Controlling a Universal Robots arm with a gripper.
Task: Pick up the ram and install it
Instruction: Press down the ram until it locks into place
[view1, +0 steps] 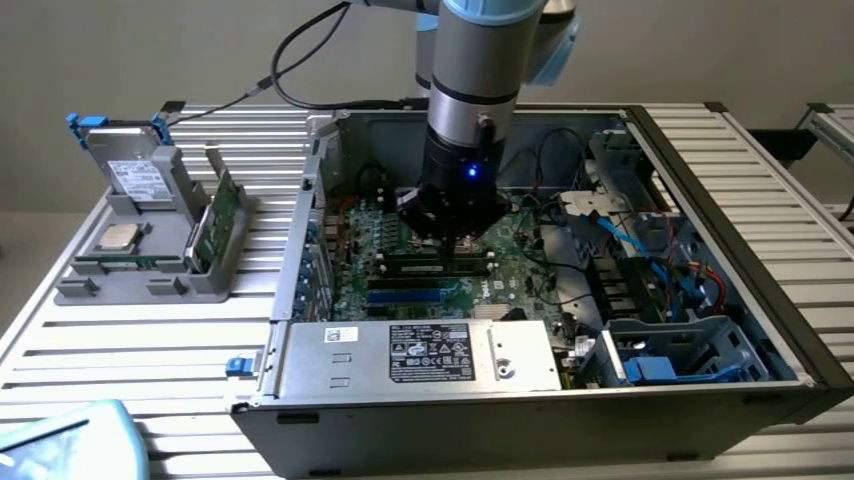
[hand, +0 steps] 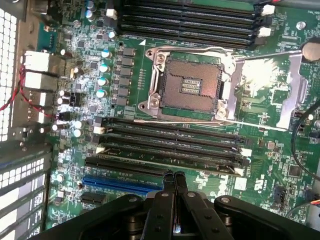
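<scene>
Robotics lab, slatted aluminium workbench (view1: 160, 340), open computer case (view1: 534, 420), parts fixture (view1: 147, 240)

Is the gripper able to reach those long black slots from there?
Probably yes. The gripper hangs shut just above the slots, the case is open on top, and nothing lies between them.

Your arm (view1: 474, 70) comes in from the top of the exterior view and hangs almost straight down — grey tube, light blue joint cap, a dark cable looping off behind it. The black wrist section below carries a small blue light. Your gripper (view1: 451, 238) points downward at the end of it. In the wrist view you see the gripper (hand: 174, 181) from behind: two slim black fingers (hand: 167, 186) pressed together, tips meeting — fully closed, nothing visible between them.
</scene>
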